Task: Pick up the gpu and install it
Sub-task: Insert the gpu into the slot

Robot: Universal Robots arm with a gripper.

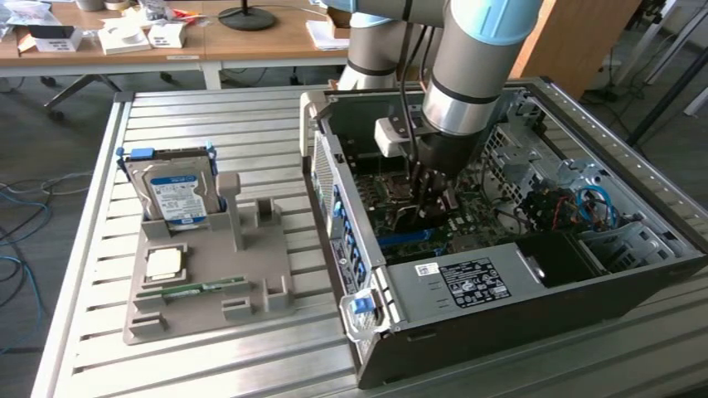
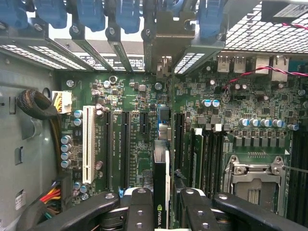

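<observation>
Claw: the claw (image 2: 161, 199) is closed on the gpu (image 2: 161, 175), with one black finger (image 2: 139, 207) on each flat side of the card.
Gpu: a thin dark card held on edge, so the wrist view looks along its narrow edge. A green logo shows at the end nearest the claw.
Gpu position: inside the computer case (image 1: 498, 323), over the motherboard (image 2: 144, 96) and in line with its slots. Whether it sits in a slot cannot be told.
Beside the gpu: on one side are two long black slots (image 2: 115, 149) and a white slot (image 2: 88, 144). On the other side are narrow memory slots (image 2: 204, 159) and the metal processor socket (image 2: 255, 180).
Beyond the gpu: a row of blue latches (image 2: 91, 12) above the slot openings in the case's rear wall.
Arm: in the exterior view the grey and light blue robot arm (image 1: 476, 75) reaches straight down into the open case.
Case: it lies on its side on a slatted metal surface (image 1: 166, 116), with a labelled power supply (image 1: 470, 282) at its near end.
Outside the case: toward the exterior view's left stands a grey holder (image 1: 254, 249). It carries an upright silver hard drive (image 1: 177, 195) with a blue label, a square chip (image 1: 164, 263) and a narrow green memory stick (image 1: 205, 288).
Background: wooden desks (image 1: 254, 41) with small boxes.
</observation>
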